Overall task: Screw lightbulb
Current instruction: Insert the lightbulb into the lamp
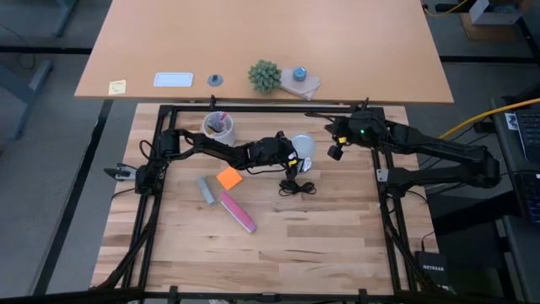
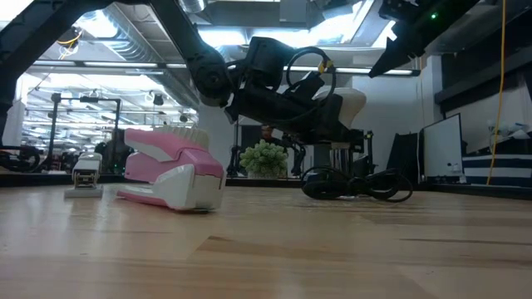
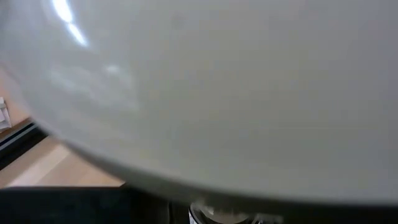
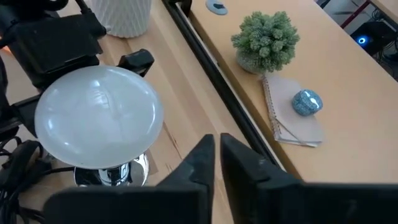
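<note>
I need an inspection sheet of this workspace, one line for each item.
Surface: wooden table, mostly bare in front.
Job's things: lightbulb sits over the shiny socket.
Clutter: pink stapler, orange pad, grey block, cup.
Grippers: left gripper around the socket under the lightbulb; right gripper shut, empty, beside it.
Cables: black cord coiled on the table.
Surroundings: second table with plant, notebook.

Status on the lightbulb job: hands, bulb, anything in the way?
Left hand gripping the metal socket under the lightbulb. Right hand shut, empty, raised just beside the bulb. Black cord coiled by the socket; nothing blocking.
</note>
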`<action>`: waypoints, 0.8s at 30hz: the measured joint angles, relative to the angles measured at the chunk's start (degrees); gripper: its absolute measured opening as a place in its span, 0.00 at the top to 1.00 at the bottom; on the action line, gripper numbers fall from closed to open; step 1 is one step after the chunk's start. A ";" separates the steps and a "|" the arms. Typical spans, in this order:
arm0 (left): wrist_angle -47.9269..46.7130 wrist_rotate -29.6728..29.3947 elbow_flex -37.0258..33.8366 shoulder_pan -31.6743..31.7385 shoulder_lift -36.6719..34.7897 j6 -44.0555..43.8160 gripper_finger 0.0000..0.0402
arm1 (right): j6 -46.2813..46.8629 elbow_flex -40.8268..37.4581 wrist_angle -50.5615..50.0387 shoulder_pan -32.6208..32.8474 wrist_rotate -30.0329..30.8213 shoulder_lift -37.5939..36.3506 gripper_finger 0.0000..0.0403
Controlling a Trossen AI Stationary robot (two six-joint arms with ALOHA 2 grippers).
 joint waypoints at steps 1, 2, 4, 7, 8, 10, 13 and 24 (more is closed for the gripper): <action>0.00 0.00 0.00 0.00 0.00 0.02 0.62 | 0.01 0.00 0.00 0.00 0.00 0.00 0.95; 0.02 0.00 0.00 0.00 0.00 0.01 0.62 | 0.01 0.00 0.00 0.00 0.00 0.00 0.96; 0.04 0.00 0.00 0.00 0.00 0.02 0.62 | 0.00 0.00 0.02 0.00 0.00 0.00 0.98; 0.07 0.00 0.00 0.00 0.02 0.02 0.62 | -0.16 0.00 0.10 0.00 0.00 0.00 0.99; 0.07 0.00 0.00 0.00 0.04 0.01 0.62 | -0.21 0.00 0.30 0.00 0.00 0.01 0.99; 0.09 0.00 0.00 0.00 0.04 -0.01 0.62 | -0.31 0.00 1.69 0.00 0.00 0.40 0.99; 0.11 0.00 -0.02 0.00 0.04 0.02 0.62 | -1.50 0.00 5.15 0.00 -1.85 1.51 0.99; 0.20 0.00 -0.02 0.02 0.04 0.14 0.62 | -3.29 0.02 8.60 0.00 -6.82 9.45 0.99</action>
